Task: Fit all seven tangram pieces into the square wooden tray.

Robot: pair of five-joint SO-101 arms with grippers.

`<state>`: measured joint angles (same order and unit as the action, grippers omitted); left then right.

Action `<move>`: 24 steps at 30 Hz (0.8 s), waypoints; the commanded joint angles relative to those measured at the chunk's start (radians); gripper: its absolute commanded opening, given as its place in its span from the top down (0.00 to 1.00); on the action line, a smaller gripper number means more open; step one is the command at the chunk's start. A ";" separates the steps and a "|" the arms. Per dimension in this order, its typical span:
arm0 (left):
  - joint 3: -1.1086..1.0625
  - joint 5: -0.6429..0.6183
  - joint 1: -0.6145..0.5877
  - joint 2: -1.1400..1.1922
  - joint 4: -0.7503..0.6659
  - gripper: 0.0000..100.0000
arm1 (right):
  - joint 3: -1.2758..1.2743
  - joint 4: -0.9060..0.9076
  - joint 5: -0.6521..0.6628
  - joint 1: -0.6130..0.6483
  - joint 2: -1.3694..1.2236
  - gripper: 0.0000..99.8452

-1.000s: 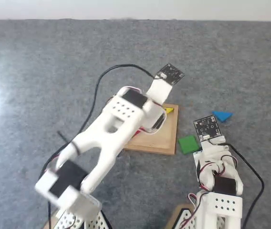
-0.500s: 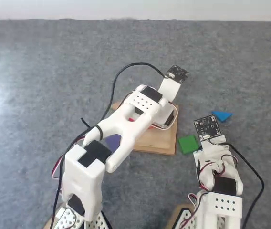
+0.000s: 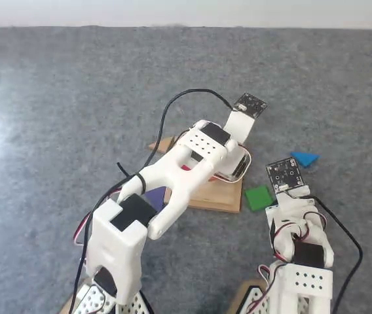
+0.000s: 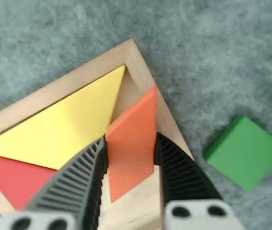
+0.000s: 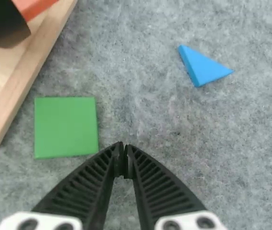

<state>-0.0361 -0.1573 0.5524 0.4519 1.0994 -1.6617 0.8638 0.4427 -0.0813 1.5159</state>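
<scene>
One orange piece (image 4: 137, 117), clamped in the left end effector (image 4: 130, 140), is hanging over a corner of the tray (image 4: 143, 64) beside the yellow triangle (image 4: 71, 127), likely needing level, edge-aligned lowering; the right end effector (image 5: 122, 154), closed empty, is hovering near the green square (image 5: 65, 125).

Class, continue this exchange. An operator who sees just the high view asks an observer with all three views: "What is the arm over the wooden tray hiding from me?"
Observer: The left gripper is shut on an orange parallelogram, above a corner of the wooden tray.
Operator: What lies in the tray there?
Observer: A yellow triangle, its tip in that corner, with a red piece against its side.
Operator: And the right gripper?
Observer: The right gripper is shut and empty, beside the green square.
</scene>
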 commanded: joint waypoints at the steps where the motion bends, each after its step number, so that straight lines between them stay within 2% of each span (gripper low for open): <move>1: 0.039 -0.017 0.002 -0.011 0.008 0.90 | 0.006 -0.024 0.011 0.001 0.016 0.99; 6: 0.039 -0.052 0.000 -0.011 0.009 0.90 | 0.006 -0.024 0.011 0.001 0.016 0.99; 9: 0.039 -0.091 0.000 -0.011 0.025 0.86 | 0.006 -0.024 0.011 0.001 0.016 0.99; 17: 0.076 -0.095 -0.003 -0.011 0.068 0.83 | 0.006 -0.024 0.011 0.004 0.016 0.99; 24: 0.094 -0.095 -0.109 -0.044 0.074 0.83 | 0.006 -0.022 0.011 0.002 0.016 0.99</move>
<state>0.0115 -0.2401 0.5002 0.4519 1.1577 -1.6617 0.8638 0.4427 -0.0813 1.5159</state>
